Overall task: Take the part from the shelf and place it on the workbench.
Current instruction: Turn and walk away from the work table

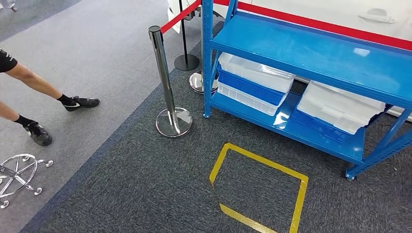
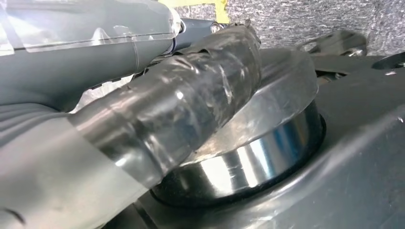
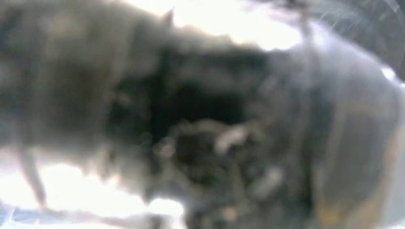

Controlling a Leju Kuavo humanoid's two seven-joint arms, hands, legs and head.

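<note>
The shelf point(image 1: 311, 53) stands far right ahead; whether either robot hand point(image 2: 157, 114) grasps anything, I cannot tell.

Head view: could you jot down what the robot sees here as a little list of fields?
shelf: blue metal rack, top level bare
bins: white and blue plastic bins stacked on the low level; a second stack further right
floor mark: yellow tape outline on dark carpet before the shelf
barrier: chrome post with red belt
person: legs in black shoes at the left
chair base: chrome, with castors
left hand: seen close up, grip unclear
right hand: blurred, grip unclear
</note>
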